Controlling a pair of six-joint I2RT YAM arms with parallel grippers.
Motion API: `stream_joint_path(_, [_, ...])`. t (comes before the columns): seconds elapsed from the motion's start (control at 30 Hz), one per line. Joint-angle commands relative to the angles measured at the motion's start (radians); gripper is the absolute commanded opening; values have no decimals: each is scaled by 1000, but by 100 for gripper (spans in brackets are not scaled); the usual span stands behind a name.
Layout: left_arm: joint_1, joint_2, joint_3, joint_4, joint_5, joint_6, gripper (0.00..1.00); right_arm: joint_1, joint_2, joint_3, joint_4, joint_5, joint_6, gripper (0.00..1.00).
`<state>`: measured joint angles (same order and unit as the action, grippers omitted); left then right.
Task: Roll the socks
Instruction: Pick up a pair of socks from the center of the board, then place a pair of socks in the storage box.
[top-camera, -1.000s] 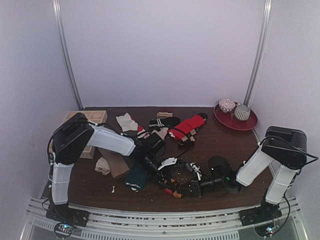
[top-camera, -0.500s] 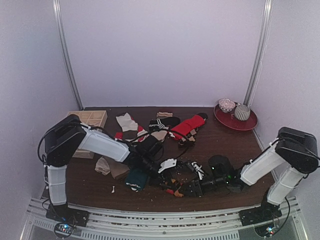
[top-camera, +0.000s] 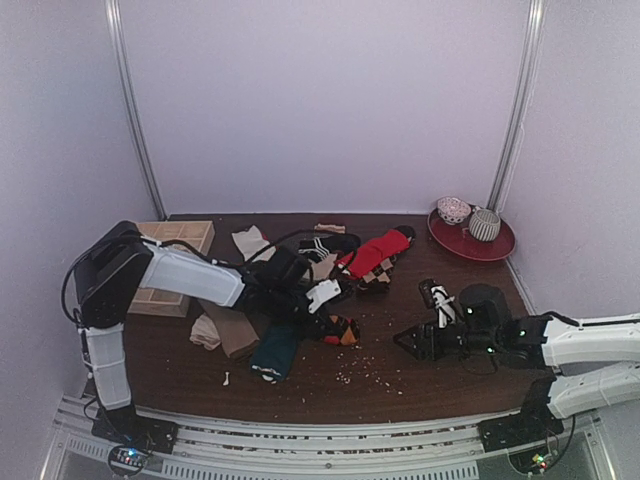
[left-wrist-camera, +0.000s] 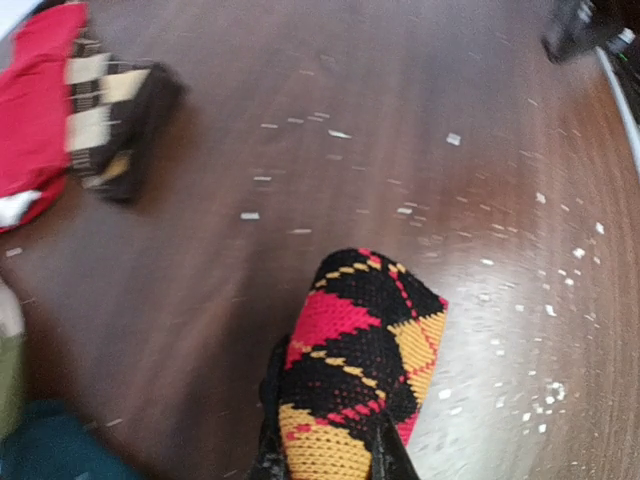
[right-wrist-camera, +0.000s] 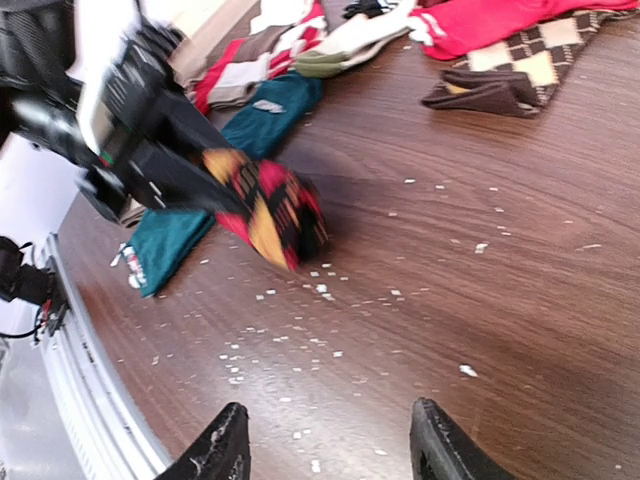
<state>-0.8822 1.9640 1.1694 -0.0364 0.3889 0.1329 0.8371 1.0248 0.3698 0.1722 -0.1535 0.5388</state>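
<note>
The rolled argyle sock (left-wrist-camera: 360, 370), low in the left wrist view, is black with red and orange-yellow diamonds crossed by thin red lines. The teal sock (right-wrist-camera: 165, 240) is dark teal. At upper left, a red sock (left-wrist-camera: 35, 100) lies by a cream-and-brown checked sock (left-wrist-camera: 100, 110). The table (left-wrist-camera: 400, 130) is dark brown wood flecked white; the plate (top-camera: 497, 247) is red.

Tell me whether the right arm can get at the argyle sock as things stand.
Probably yes: only bare table lies between the open right gripper and the argyle sock. But the left gripper is clamped on it, so only its outer end is free.
</note>
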Motion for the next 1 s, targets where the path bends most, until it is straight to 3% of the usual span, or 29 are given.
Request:
stream_joint_path(0.0, [51, -127, 47, -22, -146, -46, 0, -26, -1, -23, -29, 42, -28, 55])
stream_joint_path(0.17, [107, -242, 68, -52, -287, -57, 0, -46, 70, -66, 84, -6, -39, 53])
stream_joint_path(0.33, [216, -380, -13, -46, -413, -114, 0, -53, 149, -82, 173, -54, -65, 53])
stream_joint_path(0.57, [375, -610, -174, -24, -784, -189, 0, -65, 238, -107, 300, -131, -72, 52])
stream_joint_path(0.73, [416, -734, -275, -79, -1107, -320, 0, -68, 325, -118, 386, -202, -78, 50])
stream_joint_path(0.97, [507, -746, -342, -124, -1046, -390, 0, -73, 415, -103, 459, -298, -92, 47])
